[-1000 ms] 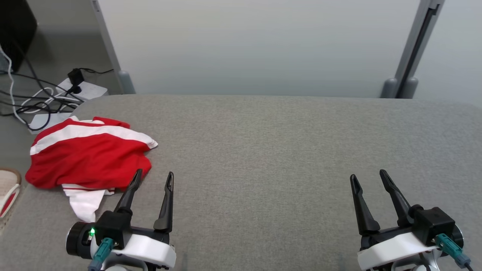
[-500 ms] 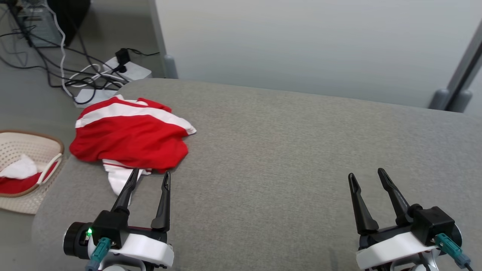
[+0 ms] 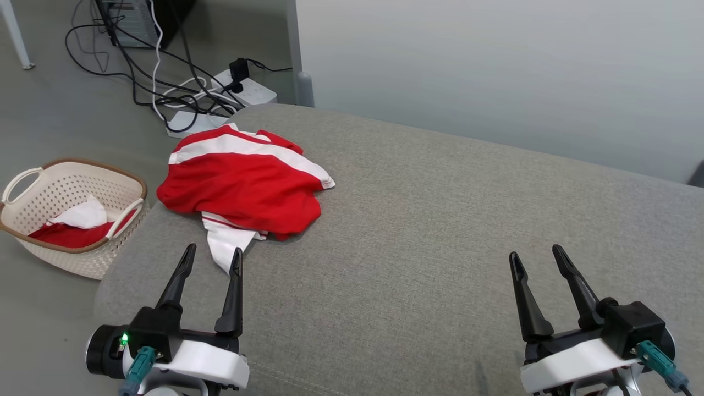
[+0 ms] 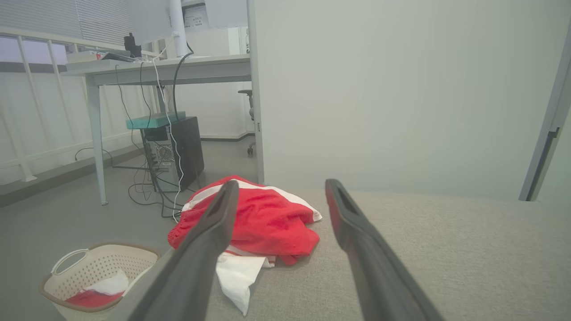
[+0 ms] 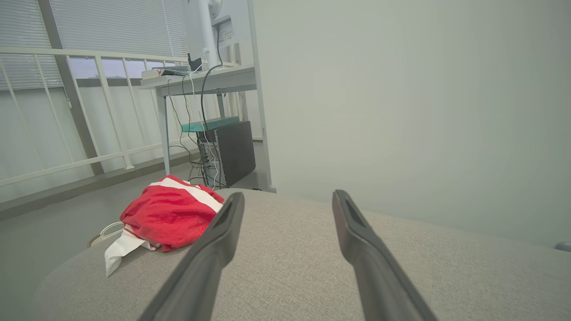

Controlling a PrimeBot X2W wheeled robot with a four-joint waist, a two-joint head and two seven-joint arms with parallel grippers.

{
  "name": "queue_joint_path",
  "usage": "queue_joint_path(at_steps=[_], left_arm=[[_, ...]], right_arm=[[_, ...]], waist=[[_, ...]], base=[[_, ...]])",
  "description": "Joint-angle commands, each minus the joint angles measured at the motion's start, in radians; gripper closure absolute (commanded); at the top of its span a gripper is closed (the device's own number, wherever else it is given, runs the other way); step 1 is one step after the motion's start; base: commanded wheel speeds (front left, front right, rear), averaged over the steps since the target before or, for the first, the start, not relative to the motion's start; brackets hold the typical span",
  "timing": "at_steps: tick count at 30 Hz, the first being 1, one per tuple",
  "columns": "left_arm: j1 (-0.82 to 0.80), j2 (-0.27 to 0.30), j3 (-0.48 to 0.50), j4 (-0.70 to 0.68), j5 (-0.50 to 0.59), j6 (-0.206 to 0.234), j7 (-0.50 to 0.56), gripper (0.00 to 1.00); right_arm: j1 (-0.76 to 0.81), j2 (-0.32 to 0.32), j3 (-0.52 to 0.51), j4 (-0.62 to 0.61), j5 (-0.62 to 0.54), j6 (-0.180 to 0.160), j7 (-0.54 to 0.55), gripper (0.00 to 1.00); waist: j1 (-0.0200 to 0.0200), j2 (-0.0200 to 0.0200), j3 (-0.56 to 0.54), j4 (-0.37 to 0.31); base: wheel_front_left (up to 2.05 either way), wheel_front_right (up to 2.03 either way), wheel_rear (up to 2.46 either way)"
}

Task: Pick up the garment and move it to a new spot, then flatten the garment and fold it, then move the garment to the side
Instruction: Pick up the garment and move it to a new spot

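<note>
You had both sets of jaws spread wide, nothing between them but air. Left gripper (image 3: 214, 248) sat over the near-left of the grey fabric-covered table (image 3: 440, 231), fingers pointing away from the robot. The white tail of the garment reached in between its fingertips in the head view; touching or not, I couldn't tell. Right gripper (image 3: 534, 251) was over the near-right of the table, well apart from the cloth, bare fabric under it.

The red-and-white garment (image 3: 242, 184) lay crumpled in a heap at the table's far-left corner, just ahead of your left gripper. It had a red panel on top, a white band across the far side and a white flap sticking out toward the robot.

On the floor off the table's left edge stood a cream perforated laundry basket (image 3: 71, 259) with a brown rim, red and white cloth inside. Further back were power strips (image 3: 250, 91) in a tangle of cables and a black computer tower (image 4: 178, 147) under a desk (image 4: 178, 71). A pale partition (image 3: 495, 71) ran behind the table.
</note>
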Motion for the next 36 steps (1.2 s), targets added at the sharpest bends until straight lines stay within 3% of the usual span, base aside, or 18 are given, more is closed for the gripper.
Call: queue_joint_path(at_steps=[1,21,28,36], left_arm=[[-0.052,0.005,0.034,-0.028,-0.003,0.007,-0.013,0.00],[-0.052,0.005,0.060,-0.003,-0.016,0.015,-0.013,0.00],[-0.140,0.005,0.093,0.074,-0.091,0.024,-0.013,0.00],[-0.316,0.008,0.147,0.227,-0.107,0.010,-0.013,0.00]], right_arm=[[-0.029,-0.010,0.022,-0.031,0.010,0.007,-0.013,0.00],[-0.031,-0.010,0.055,-0.019,0.014,0.007,-0.013,0.00],[-0.048,-0.010,0.061,-0.015,-0.005,0.007,-0.013,0.00],[-0.102,-0.016,0.077,-0.008,-0.032,0.007,-0.013,0.00]], waist=[[0.0000,-0.0001,-0.002,0.011],[0.0000,-0.0001,-0.004,0.017],[0.0000,-0.0001,0.028,-0.015],[0.0000,-0.0001,0.117,-0.063]], base=[[0.00,0.00,0.00],[0.00,0.00,0.00],[0.00,0.00,0.00],[0.00,0.00,0.00]])
